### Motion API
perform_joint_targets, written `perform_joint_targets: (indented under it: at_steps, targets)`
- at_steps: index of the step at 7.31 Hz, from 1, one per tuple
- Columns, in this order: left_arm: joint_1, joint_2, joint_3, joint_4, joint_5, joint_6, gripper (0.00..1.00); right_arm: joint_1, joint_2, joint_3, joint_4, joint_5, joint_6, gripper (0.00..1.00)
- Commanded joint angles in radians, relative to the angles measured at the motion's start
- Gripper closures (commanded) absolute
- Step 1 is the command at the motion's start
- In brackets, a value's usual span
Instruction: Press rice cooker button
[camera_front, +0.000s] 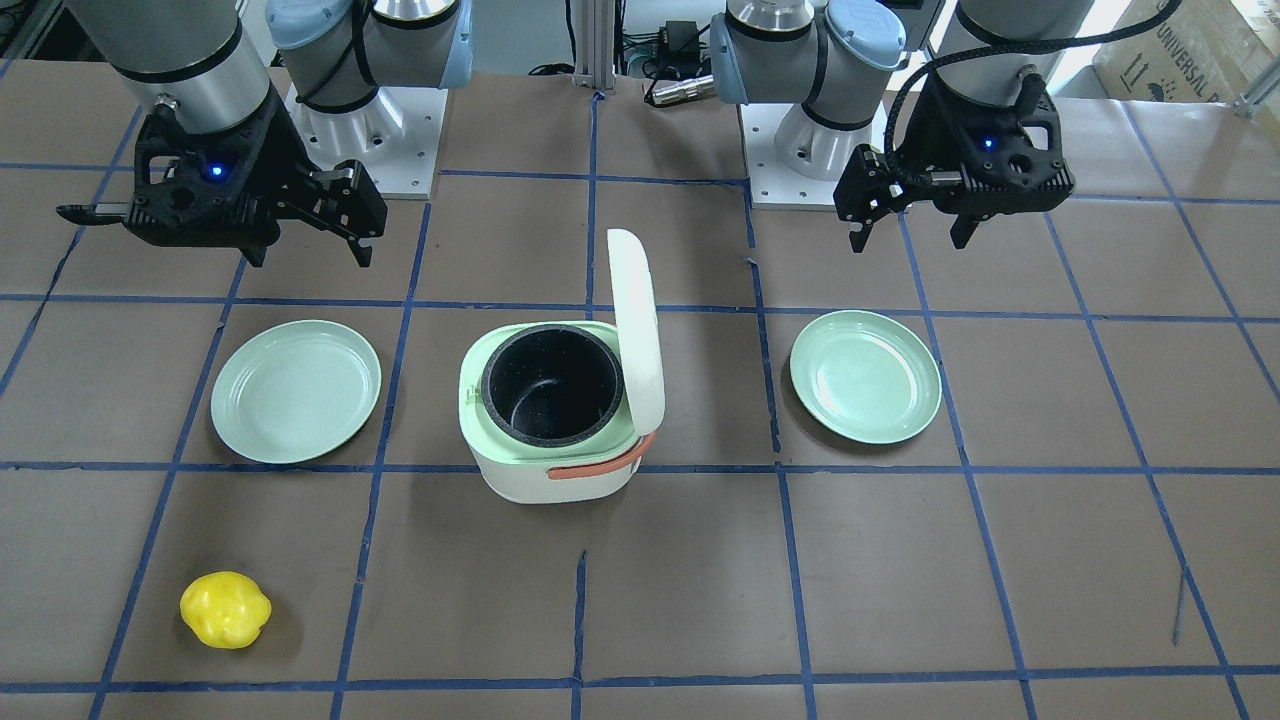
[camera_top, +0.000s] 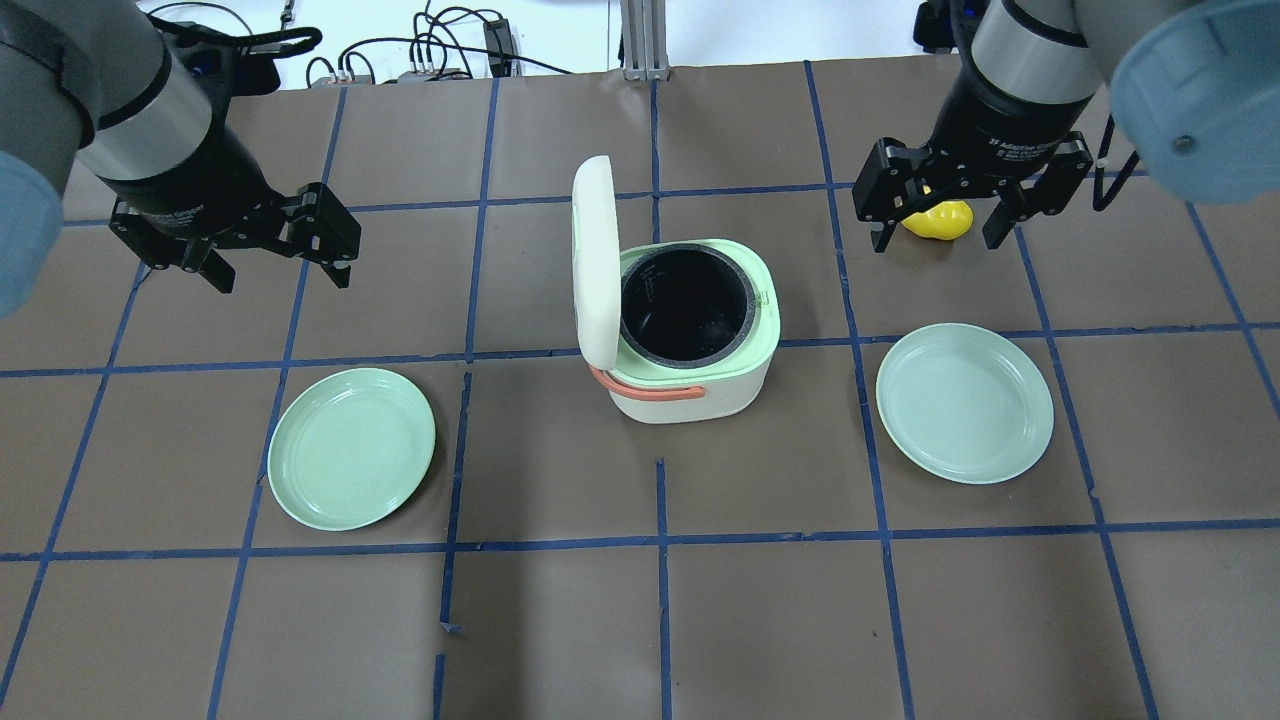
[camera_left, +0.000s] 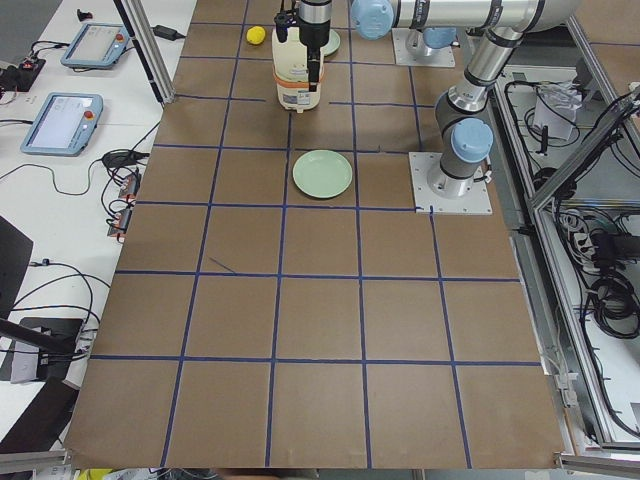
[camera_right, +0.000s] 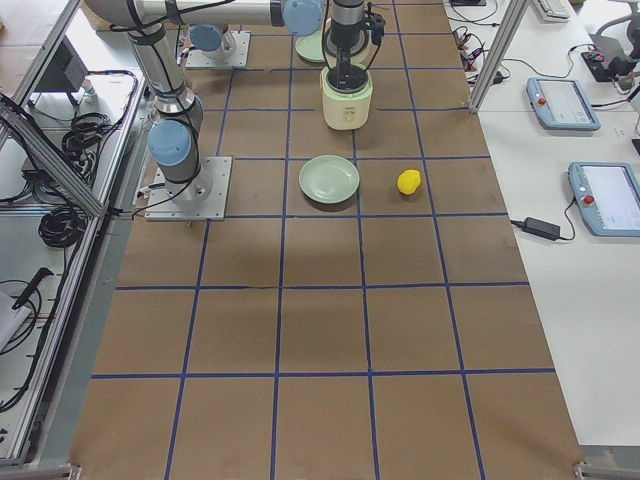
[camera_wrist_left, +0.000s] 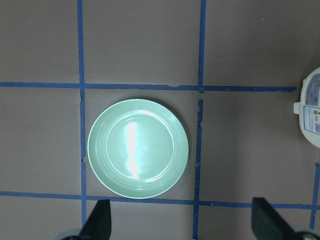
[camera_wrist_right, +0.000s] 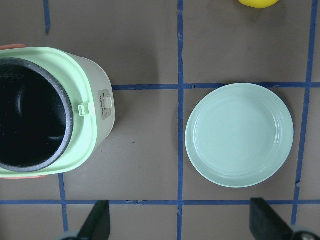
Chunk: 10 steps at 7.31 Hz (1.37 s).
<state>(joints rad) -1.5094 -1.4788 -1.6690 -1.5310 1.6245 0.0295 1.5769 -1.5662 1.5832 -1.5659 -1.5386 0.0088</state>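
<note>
The white rice cooker (camera_front: 545, 470) stands mid-table with its lid (camera_front: 637, 320) swung up. Its black pot (camera_top: 685, 305), pale green rim and salmon handle (camera_top: 650, 388) show. A small tab (camera_wrist_right: 85, 108) sits on the rim's side that faces my right gripper. My left gripper (camera_top: 278, 278) hangs open and empty above the table, to the cooker's left and apart from it. It shows on the right in the front view (camera_front: 910, 238). My right gripper (camera_top: 938, 240) hangs open and empty to the cooker's right. It shows on the left in the front view (camera_front: 308, 252).
A green plate (camera_top: 351, 447) lies under my left gripper and another (camera_top: 964, 402) under my right. A yellow lemon-like fruit (camera_front: 225, 609) lies at the far side, beyond the right plate. Blue tape lines grid the brown table.
</note>
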Motion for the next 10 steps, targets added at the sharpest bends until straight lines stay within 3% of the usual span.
perform_joint_targets:
  at_steps: [1,10]
  targets:
    - [0.000,0.000,0.000,-0.001,0.000,0.000,0.00,0.000,0.000,-0.003,0.000,0.009,0.008,0.00]
    - [0.000,0.000,0.000,0.000,0.000,0.000,0.00,0.000,0.002,-0.008,-0.013,-0.008,0.004,0.02]
